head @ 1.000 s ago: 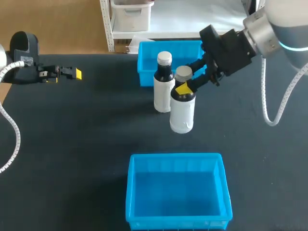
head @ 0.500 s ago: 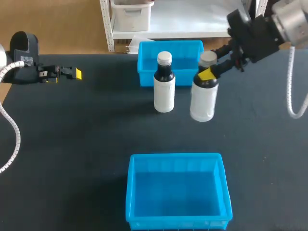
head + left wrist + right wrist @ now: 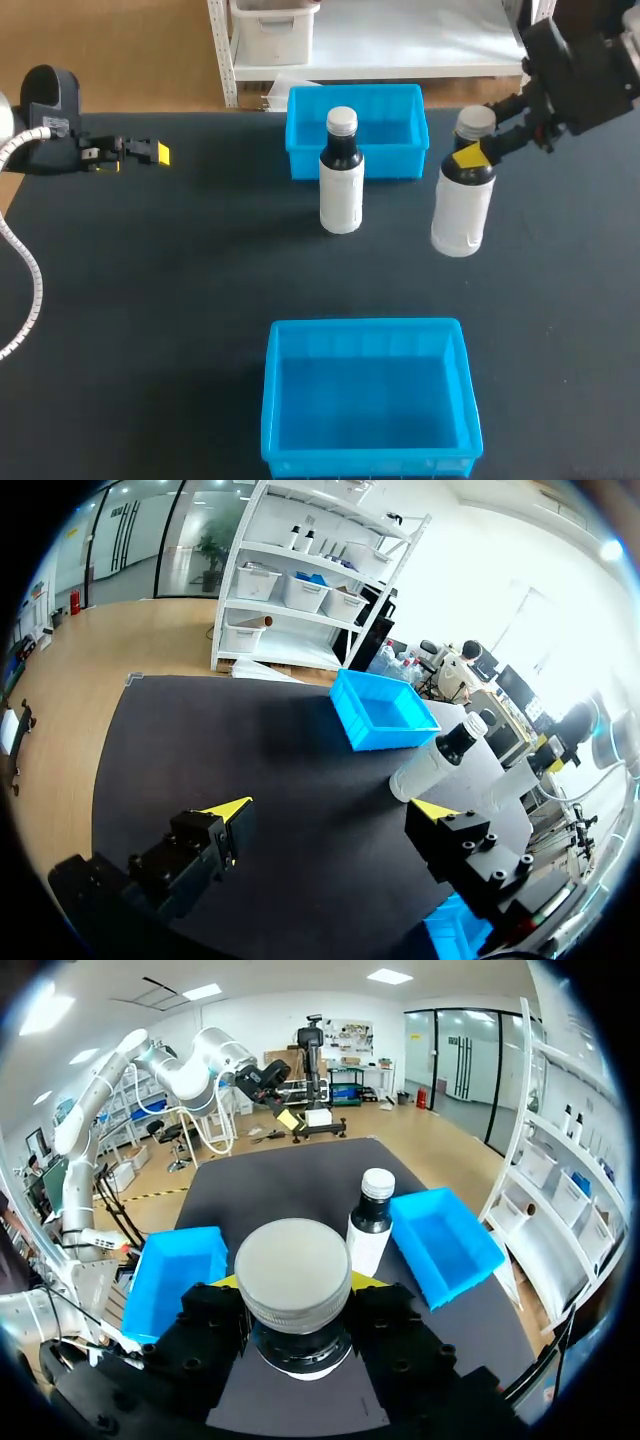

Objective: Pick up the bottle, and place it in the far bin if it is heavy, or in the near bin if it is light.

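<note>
Nearest me sits the near bin, open-topped with nothing in it. Beyond it and off to the right, the bottle hangs from the right gripper, tilted a little. It seems to be clear of the table, though I can't be certain of the gap. The yellow-tipped fingers pinch it from both sides at the dark neck, just under the grey cap, and the right wrist view shows a tip on either side of that cap. It's a sensible place to hold it, I'd say: the body looks smooth, stiff and likely slick, while the cap's lip gives the fingers a ledge if the grip creeps. Held that high, a full bottle would want to swing, so slow moves would suit it. The body is opaque white, so I can't tell heavy from light by eye. Roughly level with it, nearer the middle, the other bottle stands upright on the table, well apart from the held one and just in front of the far bin. That bin sits at the table's back edge, to the left of the held bottle. Away on the left, the left gripper hovers over bare table with its fingers spread wide and nothing between them.
</note>
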Available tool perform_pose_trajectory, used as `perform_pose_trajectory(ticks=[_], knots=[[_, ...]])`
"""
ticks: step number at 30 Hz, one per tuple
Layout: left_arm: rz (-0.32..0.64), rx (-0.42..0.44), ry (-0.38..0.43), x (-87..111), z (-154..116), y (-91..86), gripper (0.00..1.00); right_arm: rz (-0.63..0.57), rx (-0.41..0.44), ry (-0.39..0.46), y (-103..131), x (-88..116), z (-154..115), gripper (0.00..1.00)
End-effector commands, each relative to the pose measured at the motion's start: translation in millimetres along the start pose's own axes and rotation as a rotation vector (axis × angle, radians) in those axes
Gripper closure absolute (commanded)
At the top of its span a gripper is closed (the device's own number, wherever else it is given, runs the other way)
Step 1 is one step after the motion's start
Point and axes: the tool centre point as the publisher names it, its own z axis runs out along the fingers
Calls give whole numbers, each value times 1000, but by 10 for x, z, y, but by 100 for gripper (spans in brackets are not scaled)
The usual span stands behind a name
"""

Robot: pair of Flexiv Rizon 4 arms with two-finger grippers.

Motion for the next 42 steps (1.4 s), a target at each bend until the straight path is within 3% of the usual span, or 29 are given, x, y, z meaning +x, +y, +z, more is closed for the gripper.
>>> perform_pose_trajectory(ticks=[1, 11, 28, 36, 42], knots=[[0, 0, 0, 0, 0, 0, 0, 6, 27, 1, 74, 4, -77, 100], [0, 0, 0, 0, 0, 0, 0, 25, 43, 23, -65, 59, -269, 100], [0, 0, 0, 0, 0, 0, 0, -43, 29, 58, -1054, 15, -677, 100], [0, 0, 0, 0, 0, 0, 0, -64, 18, 44, -1503, -32, -642, 100], [0, 0, 0, 0, 0, 0, 0, -88, 1, 31, -1746, -181, -476, 100]])
